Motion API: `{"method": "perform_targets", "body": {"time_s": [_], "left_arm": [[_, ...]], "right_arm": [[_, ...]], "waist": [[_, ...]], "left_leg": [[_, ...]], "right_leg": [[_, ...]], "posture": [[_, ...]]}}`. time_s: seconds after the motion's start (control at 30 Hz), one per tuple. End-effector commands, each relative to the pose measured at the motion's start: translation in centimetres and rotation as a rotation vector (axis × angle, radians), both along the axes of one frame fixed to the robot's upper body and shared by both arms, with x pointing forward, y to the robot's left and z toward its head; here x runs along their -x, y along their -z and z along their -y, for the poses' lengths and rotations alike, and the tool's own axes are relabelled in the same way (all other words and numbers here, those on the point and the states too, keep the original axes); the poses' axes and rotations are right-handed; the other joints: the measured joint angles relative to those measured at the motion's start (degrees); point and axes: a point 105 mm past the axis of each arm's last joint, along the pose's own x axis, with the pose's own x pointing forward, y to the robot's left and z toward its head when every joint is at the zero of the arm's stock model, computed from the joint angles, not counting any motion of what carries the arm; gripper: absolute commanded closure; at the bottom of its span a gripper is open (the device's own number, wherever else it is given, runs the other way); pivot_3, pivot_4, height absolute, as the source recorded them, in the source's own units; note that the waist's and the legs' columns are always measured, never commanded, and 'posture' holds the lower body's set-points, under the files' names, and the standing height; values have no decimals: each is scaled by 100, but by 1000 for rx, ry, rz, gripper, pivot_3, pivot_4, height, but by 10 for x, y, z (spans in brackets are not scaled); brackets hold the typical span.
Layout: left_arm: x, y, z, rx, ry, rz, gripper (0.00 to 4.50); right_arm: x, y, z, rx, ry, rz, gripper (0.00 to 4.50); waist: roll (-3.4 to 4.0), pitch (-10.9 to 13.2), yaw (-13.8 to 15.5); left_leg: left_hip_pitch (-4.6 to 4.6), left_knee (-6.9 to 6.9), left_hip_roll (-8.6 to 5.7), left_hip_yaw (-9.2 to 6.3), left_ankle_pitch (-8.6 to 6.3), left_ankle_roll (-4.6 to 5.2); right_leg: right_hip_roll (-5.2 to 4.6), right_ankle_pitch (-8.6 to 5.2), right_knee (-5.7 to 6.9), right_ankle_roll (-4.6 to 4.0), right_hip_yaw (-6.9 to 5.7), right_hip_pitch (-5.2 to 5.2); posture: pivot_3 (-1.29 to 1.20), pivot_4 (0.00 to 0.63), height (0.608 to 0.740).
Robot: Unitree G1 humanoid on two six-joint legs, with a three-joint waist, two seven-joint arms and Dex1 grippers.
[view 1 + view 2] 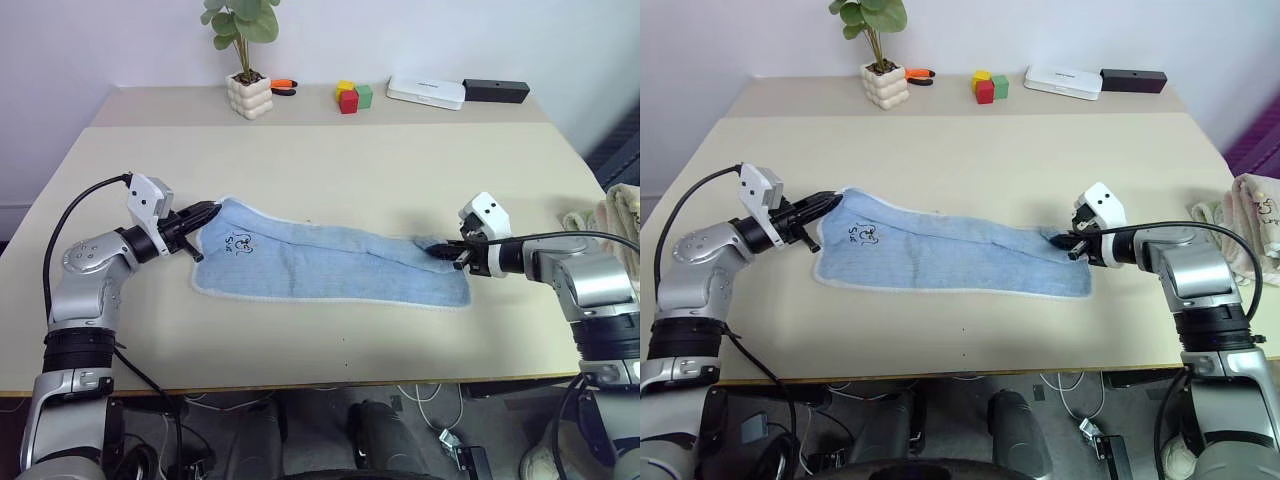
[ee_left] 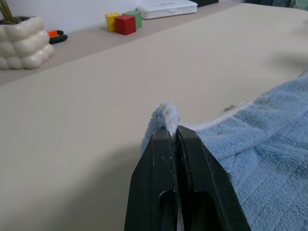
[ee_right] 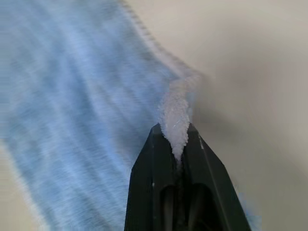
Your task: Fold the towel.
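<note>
one blue towel (image 1: 330,265), two pincers, three coloured blocks (image 1: 352,96), one potted plant (image 1: 246,60).

A lab-like room: plain beige table (image 1: 330,160) against a bare white wall (image 1: 420,30), loose cables (image 1: 420,395) on the floor underneath.

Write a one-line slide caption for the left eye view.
Both grippers, left and right, pinch opposite corners of the blue towel on the table.

Both head views look forward and down from above over the whole beige surface (image 1: 330,170), far wall included. Each wrist view sits low and very near, facing along its own tool across that surface; the left one shares the far-edge red, yellow and green blocks (image 2: 124,21) with the head views.
</note>
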Motion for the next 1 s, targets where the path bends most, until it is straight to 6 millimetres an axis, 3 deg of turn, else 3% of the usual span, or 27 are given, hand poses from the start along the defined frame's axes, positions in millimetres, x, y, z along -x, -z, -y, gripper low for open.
{"method": "perform_targets", "body": {"time_s": [0.03,0.2,0.27,0.37,0.47,0.57,0.7,0.83,0.93,1.0], "left_arm": [[-4,-4,-5,-68,-18,31,4500],[-41,-15,-21,-99,-170,79,4500],[-64,-31,-28,-92,-285,127,4500],[-82,-55,-29,-98,-371,195,4500],[-90,-123,-40,-101,-484,365,4500],[-84,-160,-49,-82,-517,460,4500],[-74,-168,-48,-55,-418,500,4500],[-59,-119,-34,-134,-167,462,4500],[-44,-88,-33,-128,-49,419,4500],[-35,-74,-34,-111,5,394,4500]], "right_arm": [[-19,-39,-2,-20,19,192,4455],[-68,-70,13,114,176,467,4455],[-89,-94,7,121,223,600,4455],[-106,-125,0,129,268,755,4455],[-111,-184,5,100,370,984,4455],[-106,-207,8,39,374,1064,4455],[-96,-199,7,-35,274,1060,4455],[-73,-131,-5,-85,66,874,4455],[-51,-95,-5,-83,22,785,4455],[-39,-83,-4,-87,18,748,4455]], "waist": [[0,0,-4],[-2,3,10],[-6,4,11],[-8,6,-3],[-7,14,-4],[-7,14,-23],[0,10,-27],[2,9,-20],[4,13,-13],[5,16,-16]], "left_leg": [[0,1,0,0,0,0],[1,5,0,0,1,0],[-3,6,-2,0,1,0],[-11,3,-6,2,1,0],[-29,-4,-7,4,1,-1],[-113,-4,-6,3,10,-13],[-100,-24,-5,19,21,-34],[-92,-9,-3,23,21,-34],[-94,1,-1,22,21,-32],[-94,17,0,22,21,-31]], "right_leg": [[0,0,0,0,0,0],[3,0,1,0,0,-1],[2,0,-2,0,-1,0],[-1,9,-6,15,1,-7],[-3,8,-8,17,0,-26],[-3,11,0,20,0,-115],[-7,10,-8,21,-2,-107],[-8,9,-9,23,-5,-95],[-8,11,4,24,-7,-95],[-8,13,24,25,-5,-96]], "posture": [[0,150,740],[0,150,740],[0,150,740],[0,150,740],[0,150,740],[0,150,740],[0,150,740],[0,150,740],[0,150,740],[0,150,740]]}}
